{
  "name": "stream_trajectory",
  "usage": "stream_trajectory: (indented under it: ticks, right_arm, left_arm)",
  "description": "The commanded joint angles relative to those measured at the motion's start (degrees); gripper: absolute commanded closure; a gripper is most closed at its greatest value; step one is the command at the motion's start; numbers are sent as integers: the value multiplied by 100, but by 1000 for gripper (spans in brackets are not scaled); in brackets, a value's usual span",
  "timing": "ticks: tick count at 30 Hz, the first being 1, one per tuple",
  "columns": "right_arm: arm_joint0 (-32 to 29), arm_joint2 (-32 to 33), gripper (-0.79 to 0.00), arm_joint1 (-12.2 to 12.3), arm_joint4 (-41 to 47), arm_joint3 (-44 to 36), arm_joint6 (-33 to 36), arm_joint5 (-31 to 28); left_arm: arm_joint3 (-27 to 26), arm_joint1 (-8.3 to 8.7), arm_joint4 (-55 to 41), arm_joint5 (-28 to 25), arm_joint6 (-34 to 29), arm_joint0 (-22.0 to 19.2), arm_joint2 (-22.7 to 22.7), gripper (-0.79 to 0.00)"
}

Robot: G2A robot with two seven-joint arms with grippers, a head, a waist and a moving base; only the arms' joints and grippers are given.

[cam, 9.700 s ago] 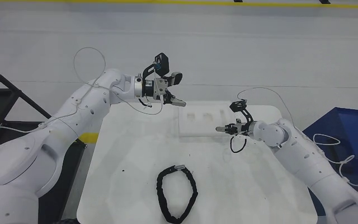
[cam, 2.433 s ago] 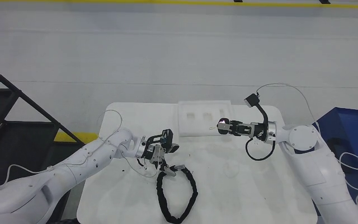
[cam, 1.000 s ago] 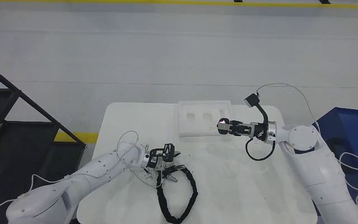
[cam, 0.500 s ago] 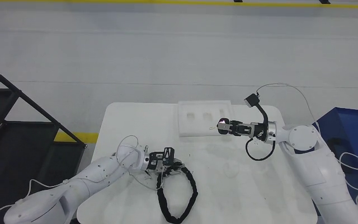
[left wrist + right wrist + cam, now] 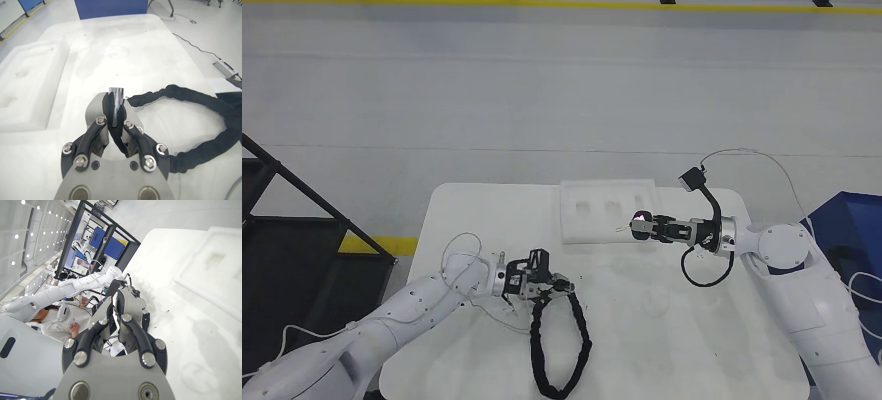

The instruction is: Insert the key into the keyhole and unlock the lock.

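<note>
Clamping the chrome cylinder (image 5: 116, 98) of the lock (image 5: 536, 345), the left gripper (image 5: 552, 287) has its fingers closed tight on it near the middle of the table (image 5: 712, 340). The lock's black cable loop lies toward the near edge. The right gripper (image 5: 640, 222), fingers pinched together on the small key (image 5: 625, 228), hangs over the right end of the foam tray (image 5: 592, 210) at the far edge.
</note>
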Motion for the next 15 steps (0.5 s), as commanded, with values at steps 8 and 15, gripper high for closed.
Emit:
stream_trajectory:
  ticks: [8, 15]
  right_arm:
    - [-74, -15, 0, 9, -129, -150, -78, 153]
    - [-400, 161, 0, 111, -95, -877, 267, 1147]
  left_arm:
    - [-547, 186, -332, -691, 59, -113, -566, 0]
    - [-1160, 217, -695, -835, -383, -143, -901, 0]
